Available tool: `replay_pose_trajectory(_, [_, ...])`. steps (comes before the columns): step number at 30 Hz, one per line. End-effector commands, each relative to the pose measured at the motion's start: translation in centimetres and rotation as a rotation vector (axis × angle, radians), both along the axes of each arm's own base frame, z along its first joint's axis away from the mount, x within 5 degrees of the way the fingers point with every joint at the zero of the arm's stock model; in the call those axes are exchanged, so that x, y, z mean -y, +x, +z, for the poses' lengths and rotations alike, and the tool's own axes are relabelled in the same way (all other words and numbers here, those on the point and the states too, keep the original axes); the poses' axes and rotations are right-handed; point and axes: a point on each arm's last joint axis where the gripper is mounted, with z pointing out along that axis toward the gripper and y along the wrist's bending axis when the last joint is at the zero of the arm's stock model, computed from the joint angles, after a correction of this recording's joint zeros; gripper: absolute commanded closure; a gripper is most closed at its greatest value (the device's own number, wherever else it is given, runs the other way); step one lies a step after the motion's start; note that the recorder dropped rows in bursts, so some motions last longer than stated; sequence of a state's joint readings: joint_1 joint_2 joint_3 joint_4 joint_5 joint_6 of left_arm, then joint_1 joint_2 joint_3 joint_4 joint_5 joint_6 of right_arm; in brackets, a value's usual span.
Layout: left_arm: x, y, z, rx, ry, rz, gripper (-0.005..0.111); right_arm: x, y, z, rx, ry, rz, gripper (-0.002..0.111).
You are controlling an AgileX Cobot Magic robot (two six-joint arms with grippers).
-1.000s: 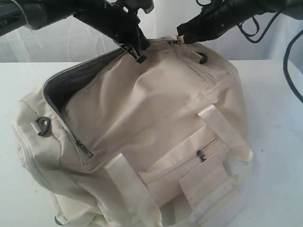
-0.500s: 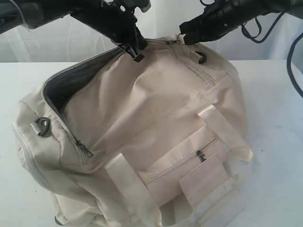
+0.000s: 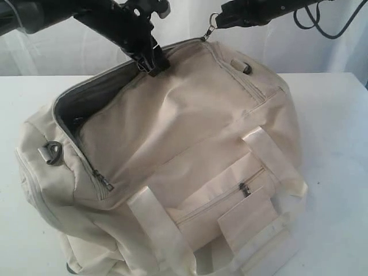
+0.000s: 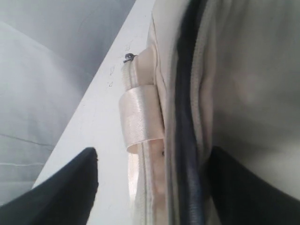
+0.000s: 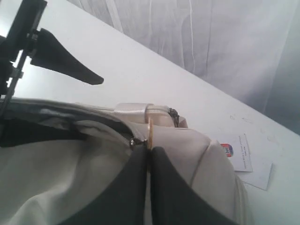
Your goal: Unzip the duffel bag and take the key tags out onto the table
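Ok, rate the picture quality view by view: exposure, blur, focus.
Exterior view: the table and backdrop wash out near white, the duffel bag looks soft, the arms are near-black. Left wrist view: strap loop sharp, left tool's fingers blurred silhouettes. Right wrist view: right tool's fingers dark and featureless, pinching the zipper pull; card print unreadable.

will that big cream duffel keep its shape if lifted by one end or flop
The large cream fabric duffel bag would probably flop: its top panel is creased and sagging. It likely slides rather than rolls, sitting broad on the white table. Its loose strap handles may trail.
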State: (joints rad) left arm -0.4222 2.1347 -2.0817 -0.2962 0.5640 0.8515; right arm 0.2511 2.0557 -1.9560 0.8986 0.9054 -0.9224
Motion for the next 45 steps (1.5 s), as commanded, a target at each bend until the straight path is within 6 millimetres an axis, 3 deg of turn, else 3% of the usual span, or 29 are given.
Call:
replay_pose_trajectory(1, [0.7, -0.6, 0.6, -0.029, -0.080, -0.030, 0.034, 0.4, -0.4, 1.1, 0.020, 0.022, 0.008, 0.108])
replay_pose_trajectory(6, [2.6, -1.7, 1.9, 0.050, -0.117, -0.143, 0.034, -0.4, -0.9, 1.2, 0.023, 0.029, 0.054, 0.108])
replay_pose_trajectory(11, [4.0, -1.9, 1.4, 0.092, -0.110, -0.174, 0.036, -0.9, -1.1, 1.2, 0.026, 0.028, 0.071, 0.108])
replay_pose_trajectory(18, [4.0, -1.3, 1.4, 0.144, -0.130, -0.133, 0.068, -0.9, -1.1, 1.2, 0.042, 0.015, 0.072, 0.108])
replay_pose_trajectory(21, [4.0, -1.1, 1.5, 0.161, -0.136, -0.120, 0.077, -0.9, -1.1, 1.2, 0.044, 0.014, 0.073, 0.108])
replay_pose_trajectory(32, [4.3, -0.9, 0.5, 0.129, -0.137, -0.126, 0.080, -0.9, -1.1, 1.1, 0.045, 0.011, 0.073, 0.108])
replay_pose_trajectory(37, [4.3, -0.9, 0.5, 0.126, -0.130, -0.132, 0.106, -0.8, -0.9, 0.9, 0.050, -0.010, 0.069, 0.108])
replay_pose_trajectory(45, [4.1, -1.0, 0.4, 0.127, -0.084, -0.145, 0.107, -0.1, -0.4, 0.4, 0.043, -0.082, -0.011, 0.108])
